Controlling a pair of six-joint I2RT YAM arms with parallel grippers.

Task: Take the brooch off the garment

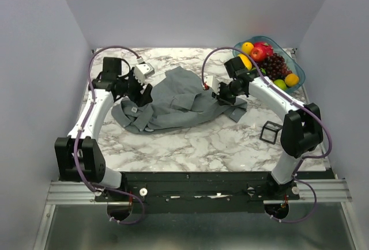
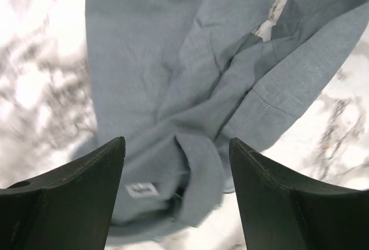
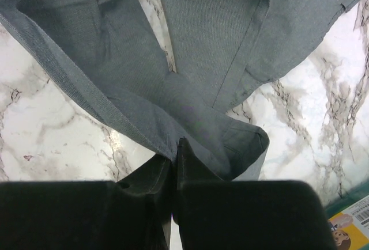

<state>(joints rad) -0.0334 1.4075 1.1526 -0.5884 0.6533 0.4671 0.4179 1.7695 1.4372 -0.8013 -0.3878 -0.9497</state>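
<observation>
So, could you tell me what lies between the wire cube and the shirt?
Only bare marble table between the cube and shirt, in the top view.

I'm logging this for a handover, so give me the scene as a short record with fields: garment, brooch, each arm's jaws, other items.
garment: grey, crumpled on marble table
brooch: not visible in any view
left gripper: jaws open, above the garment
right gripper: jaws nearly together, pinching a fabric fold
other: fruit bowl far right; black wire cube beside right arm
</observation>
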